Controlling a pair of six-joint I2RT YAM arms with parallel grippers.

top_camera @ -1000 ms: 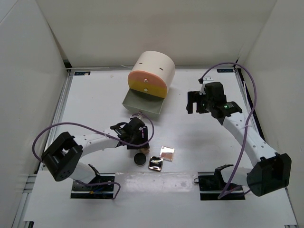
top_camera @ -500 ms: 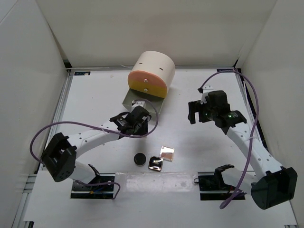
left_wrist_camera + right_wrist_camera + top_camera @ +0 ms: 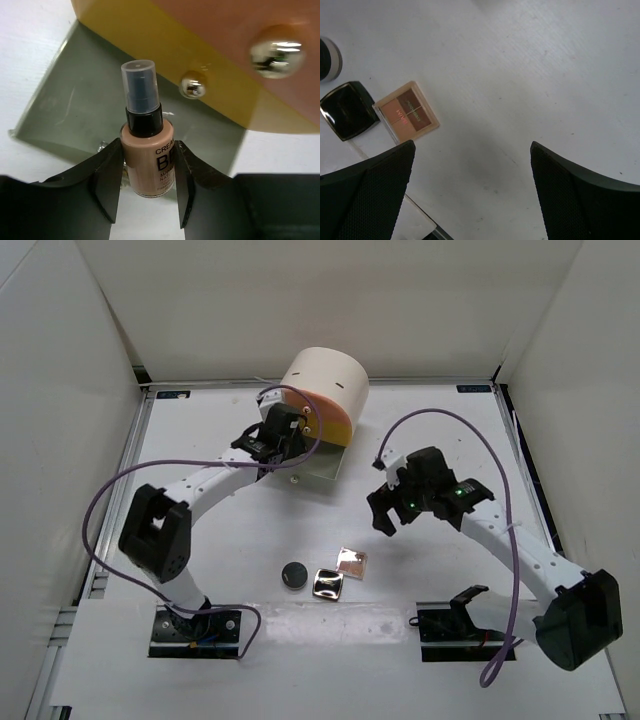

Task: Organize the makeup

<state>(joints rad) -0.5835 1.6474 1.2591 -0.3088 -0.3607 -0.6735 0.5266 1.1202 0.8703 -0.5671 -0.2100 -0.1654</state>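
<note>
Two claws: left claw clamps foundation bottle; right claw spread wide, empty.

- L gripper, closed on bottle, hangs over open grey drawer. Drawer floor bare either side of bottle.
- Fwd path blocked: yellow drawer front and small knob sit just behind bottle cap.
- R gripper, jaws wide: bare table below, free descent.
- Obstacles off its left finger: palette, black square compact, round compact.
- Top view: bare strip btwn those three and drawer.
- Walls box in left, right, rear.
</note>
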